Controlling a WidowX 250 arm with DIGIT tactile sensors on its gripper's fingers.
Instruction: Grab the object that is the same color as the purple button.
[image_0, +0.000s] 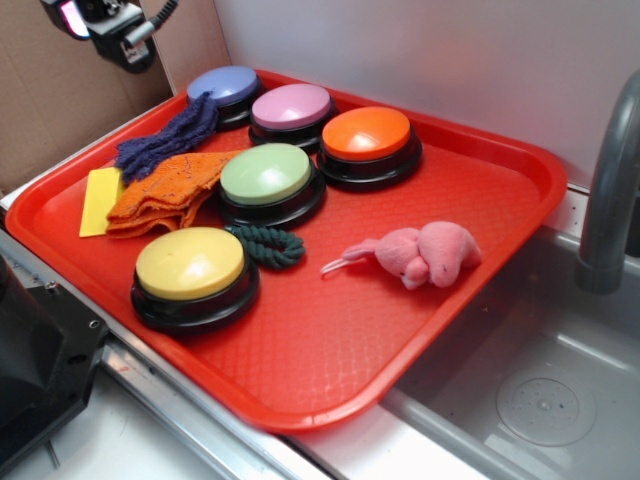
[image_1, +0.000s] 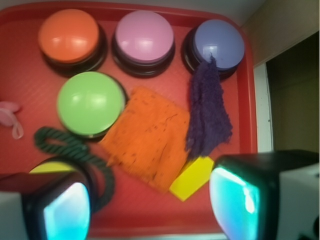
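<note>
Red rectangular plastic tray (image_0: 480, 200) with raised rim, resting on a grey metal surface (image_0: 470, 440) beside a sink basin. Its open room lies at 3 to 6 o'clock in the exterior view, broken only by a pink plush toy (image_0: 425, 253) near 4 o'clock. Five round dome buttons on black bases fill the rest: orange (image_0: 366, 134), pinkish-lilac (image_0: 291, 106) and the purple button (image_0: 223, 86) in a row along the far rim at 11 to 12 o'clock, green (image_0: 266, 173) at centre, yellow (image_0: 190, 263) at 8 o'clock close to the near rim. An orange knitted cloth (image_0: 165, 190) lies touching the green button's left side. The dark indigo-purple fuzzy knitted cloth (image_1: 207, 112) stretches from the purple button's front edge, which it overlaps, down along the orange cloth's edge toward the left rim. A dark green rope ring (image_0: 268, 245) sits between the green and yellow buttons. A small flat yellow piece (image_0: 100, 200) lies just beside the left rim. The hand (image_1: 150, 207) hangs above the tray, fingers (image_1: 67, 210) spread, holding nothing.
</note>
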